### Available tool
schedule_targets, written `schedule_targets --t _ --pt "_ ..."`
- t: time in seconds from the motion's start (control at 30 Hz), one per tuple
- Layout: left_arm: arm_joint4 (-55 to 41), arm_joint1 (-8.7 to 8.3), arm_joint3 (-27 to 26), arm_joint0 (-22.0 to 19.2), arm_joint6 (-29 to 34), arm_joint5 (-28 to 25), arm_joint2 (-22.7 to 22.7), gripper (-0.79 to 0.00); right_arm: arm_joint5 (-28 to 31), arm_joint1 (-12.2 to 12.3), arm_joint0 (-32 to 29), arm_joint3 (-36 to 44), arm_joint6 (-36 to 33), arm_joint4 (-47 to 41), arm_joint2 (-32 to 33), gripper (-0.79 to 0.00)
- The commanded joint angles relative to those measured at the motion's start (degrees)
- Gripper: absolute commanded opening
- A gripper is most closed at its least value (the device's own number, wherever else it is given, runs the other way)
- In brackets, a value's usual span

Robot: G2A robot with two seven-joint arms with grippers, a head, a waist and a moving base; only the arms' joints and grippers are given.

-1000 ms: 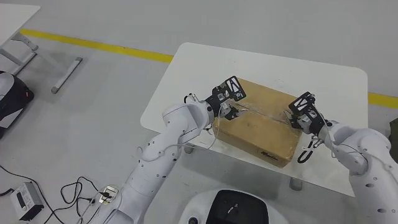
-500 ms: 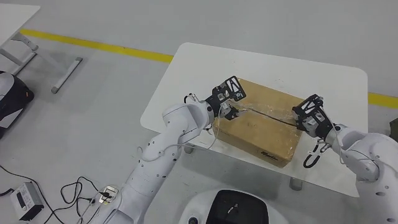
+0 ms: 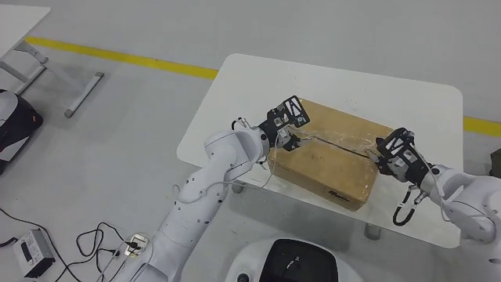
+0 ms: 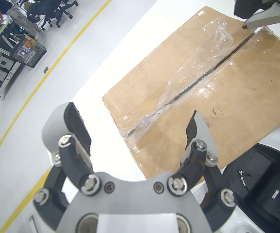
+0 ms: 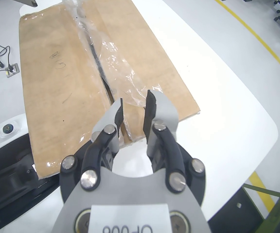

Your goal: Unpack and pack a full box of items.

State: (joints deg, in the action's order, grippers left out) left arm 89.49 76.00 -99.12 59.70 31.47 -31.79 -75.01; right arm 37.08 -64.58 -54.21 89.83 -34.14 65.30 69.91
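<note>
A brown cardboard box (image 3: 333,153) lies on the white table (image 3: 352,86), its flaps down. Crumpled clear tape (image 5: 110,56) runs along the middle seam, where a dark slit shows. My left gripper (image 3: 291,135) hovers at the box's left end, open wide (image 4: 137,122) with nothing between the fingers. At the opposite end my right gripper (image 3: 382,153) hangs over the seam (image 5: 135,103). Its fingers are a narrow gap apart, and the loose tape end (image 5: 152,90) lies at their tips. In the left wrist view the right gripper (image 4: 242,19) sits beyond the box (image 4: 203,86).
The box (image 5: 57,73) fills the table's near half, with bare tabletop behind it and to its right (image 5: 227,98). Cables and a socket (image 5: 11,70) lie on the floor. Another table (image 3: 16,23) stands far left, and a green cart (image 5: 276,207) stands beside the table's right edge.
My right gripper has drawn back from the box's end toward the table's right front corner. A dark slit has appeared along the taped seam. The left arm has stayed still.
</note>
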Motion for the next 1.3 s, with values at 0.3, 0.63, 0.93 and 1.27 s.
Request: schedule_targets --t 0.3,0.63,0.93,1.27 --pt "-4.4 -0.40 -2.7 2.8 -0.8 9.8 -5.9 0.000 -1.5 -1.6 6.3 -6.9 1.8 0.7 -7.0 -0.099" --pt "-7.5 -0.61 -3.3 3.6 0.3 12.5 -8.1 0.000 -2.6 -3.2 11.6 -14.6 1.9 0.9 -12.4 -0.434" --pt "-7.5 -0.61 -3.3 3.6 0.3 12.5 -8.1 0.000 -3.0 -3.6 12.7 -16.2 2.1 0.5 -13.0 -0.785" --pt "-7.5 -0.61 -3.3 3.6 0.3 12.5 -8.1 0.000 -2.3 -2.7 10.6 -13.4 1.1 0.4 -10.2 -0.785"
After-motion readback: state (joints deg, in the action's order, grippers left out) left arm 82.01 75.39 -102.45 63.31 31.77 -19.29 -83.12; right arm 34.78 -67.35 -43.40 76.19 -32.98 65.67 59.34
